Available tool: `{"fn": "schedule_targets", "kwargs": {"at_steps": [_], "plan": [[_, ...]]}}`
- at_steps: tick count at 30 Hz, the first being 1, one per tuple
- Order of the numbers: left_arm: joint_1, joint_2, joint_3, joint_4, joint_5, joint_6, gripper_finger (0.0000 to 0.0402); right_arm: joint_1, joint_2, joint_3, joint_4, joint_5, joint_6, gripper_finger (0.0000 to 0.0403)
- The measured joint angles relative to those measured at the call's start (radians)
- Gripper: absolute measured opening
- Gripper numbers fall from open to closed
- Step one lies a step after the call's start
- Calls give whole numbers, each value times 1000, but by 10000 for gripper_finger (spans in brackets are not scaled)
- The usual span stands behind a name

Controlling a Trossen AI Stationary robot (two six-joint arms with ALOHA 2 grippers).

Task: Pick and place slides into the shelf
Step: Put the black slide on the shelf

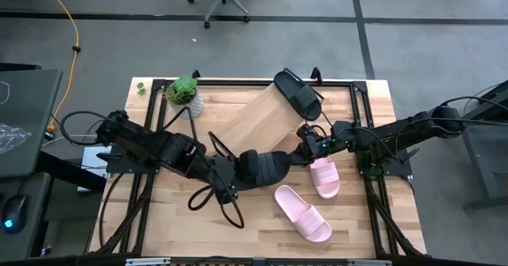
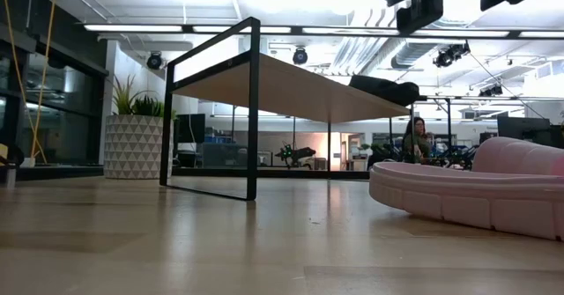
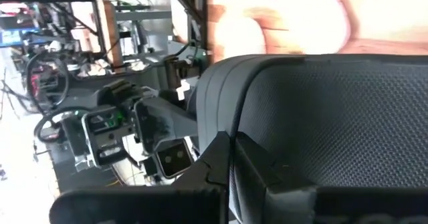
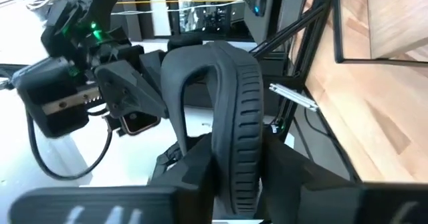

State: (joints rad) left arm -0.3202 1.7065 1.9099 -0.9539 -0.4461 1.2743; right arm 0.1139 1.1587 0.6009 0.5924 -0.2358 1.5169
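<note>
- The shelf [image 1: 254,121], a slanted light-wood board in a thin black frame, stands at the back middle of the table [image 1: 182,234]. It carries one black sandal [image 1: 298,94] at its upper right end; the rest of the board is bare.
- The two arms meet in the middle of the table, just in front of the shelf's lower edge, and a second black sandal [image 1: 266,169] hangs between them above the tabletop.
- Progress, as I judge it: one slide of four is placed, one is in the air and not yet on the board, and two are left untouched.
- The two pink sandals lie on the table on the right: one [image 1: 324,177] just below the right gripper [image 1: 306,153], the other [image 1: 302,212] nearer the front edge. Neither is gripped.
- The left gripper [image 1: 235,175] is clamped on the airborne black sandal from the left end; its wrist view is filled with that sandal's textured sole.
- The right gripper reaches the same sandal from the other end. In its wrist view the ribbed sole [image 4: 234,110] stands between its two fingers [image 4: 190,160], which sit narrow against it, apparently pinching it; whether the hold is firm I cannot tell.
- A potted plant [image 1: 183,95] stands at the shelf's left, clear of the work.
</note>
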Motion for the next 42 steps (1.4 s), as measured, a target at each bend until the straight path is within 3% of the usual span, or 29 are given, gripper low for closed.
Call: {"fn": "schedule_targets", "kwargs": {"at_steps": [6,12,29,36,42], "plan": [[0,-1,0,0,-1,3,0,0,0,0,1,1,0,65],[0,-1,0,-7,-67,-23,13,0,0,0,0,17,-4,62],[0,-18,0,-95,-250,-57,148,0,0,0,-5,89,-38,45],[-1,-51,1,-170,-309,-117,144,-2,-6,1,-22,137,-52,38],[0,-67,84,-274,-380,-234,132,-3,-29,2,-56,190,-62,37]]}}
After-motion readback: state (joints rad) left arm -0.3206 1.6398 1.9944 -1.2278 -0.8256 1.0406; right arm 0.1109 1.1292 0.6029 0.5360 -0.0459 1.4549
